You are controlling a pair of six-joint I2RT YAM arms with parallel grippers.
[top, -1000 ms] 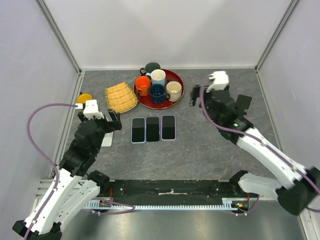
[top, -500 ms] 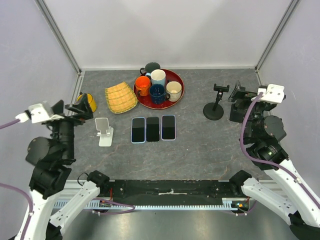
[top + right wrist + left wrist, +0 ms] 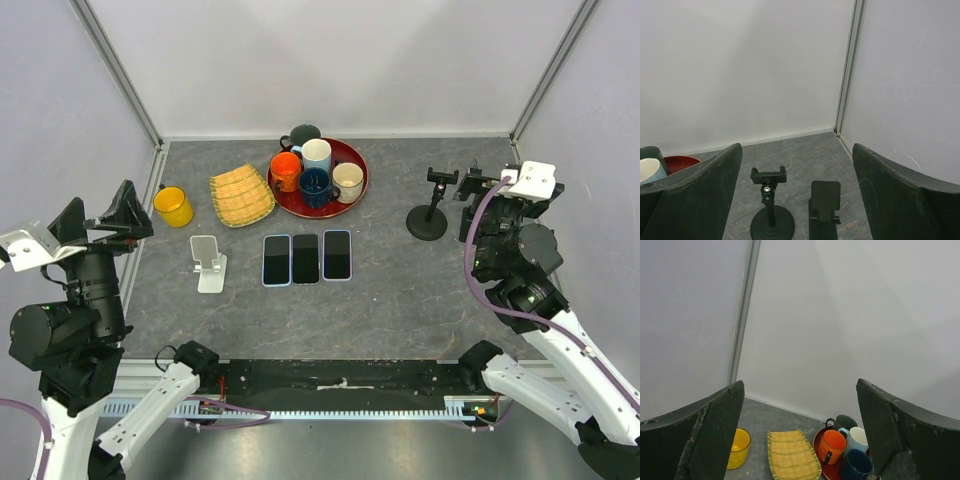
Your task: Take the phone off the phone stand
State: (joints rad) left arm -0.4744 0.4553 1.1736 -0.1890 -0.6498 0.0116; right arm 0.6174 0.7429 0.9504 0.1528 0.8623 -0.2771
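Note:
Three phones [image 3: 306, 257] lie flat side by side on the grey table, none on a stand. The white phone stand [image 3: 208, 262] to their left holds nothing. A black clamp stand [image 3: 430, 205] and a black folding stand [image 3: 824, 204] at the right also hold nothing; the clamp stand also shows in the right wrist view [image 3: 770, 200]. My left gripper [image 3: 100, 215] is open and empty, raised at the far left; in its wrist view [image 3: 800, 385] the jaws are wide apart. My right gripper [image 3: 487, 192] is open and empty above the black stands, and shows the same in its wrist view [image 3: 797, 147].
A red tray [image 3: 362, 170] with several mugs stands at the back centre. A woven bamboo dish [image 3: 241, 194] and a yellow cup [image 3: 173, 206] sit to its left. Enclosure walls close in the back, left and right.
Both arms have pulled back and up from the table: the left away from the white stand, the right away from the black stands. The phones and stands have not moved.

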